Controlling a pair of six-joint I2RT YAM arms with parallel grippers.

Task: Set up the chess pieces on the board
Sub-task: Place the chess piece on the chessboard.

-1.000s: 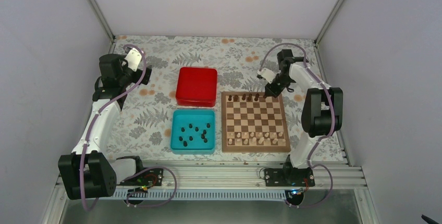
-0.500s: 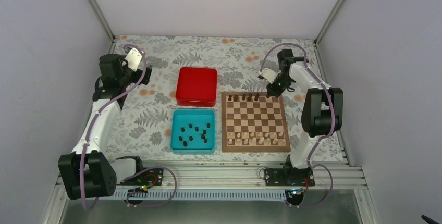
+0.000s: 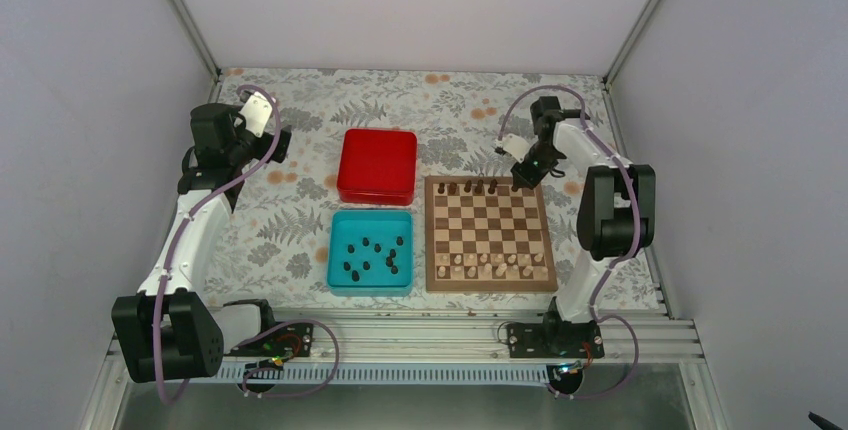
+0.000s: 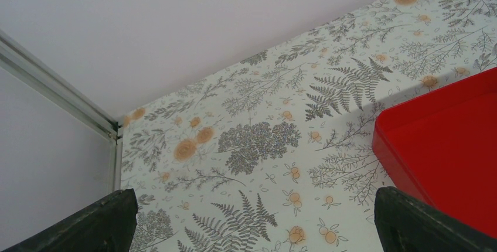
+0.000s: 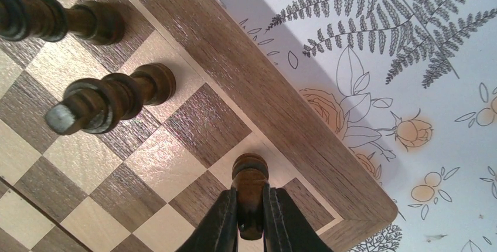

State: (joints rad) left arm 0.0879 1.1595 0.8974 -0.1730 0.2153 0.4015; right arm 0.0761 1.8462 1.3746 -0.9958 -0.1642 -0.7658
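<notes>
A floral surface (image 3: 300,220) carries the board (image 3: 430,235), with a red box (image 3: 377,165) and a teal tray (image 3: 375,225) to its left. The left gripper (image 4: 252,225) hangs spread beside the red box. The right gripper (image 5: 250,202) pinches one dark chess piece (image 5: 250,170) one square left of the board's far right corner square. More chess pieces (image 3: 367,255) lie in the tray.

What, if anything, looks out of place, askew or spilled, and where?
Nothing looks toppled, spilled or damaged. The one untidy spot is the teal tray, where several dark chess pieces lie scattered, not yet on the board. The right gripper holds one piece one square left of the board's far right corner.
</notes>
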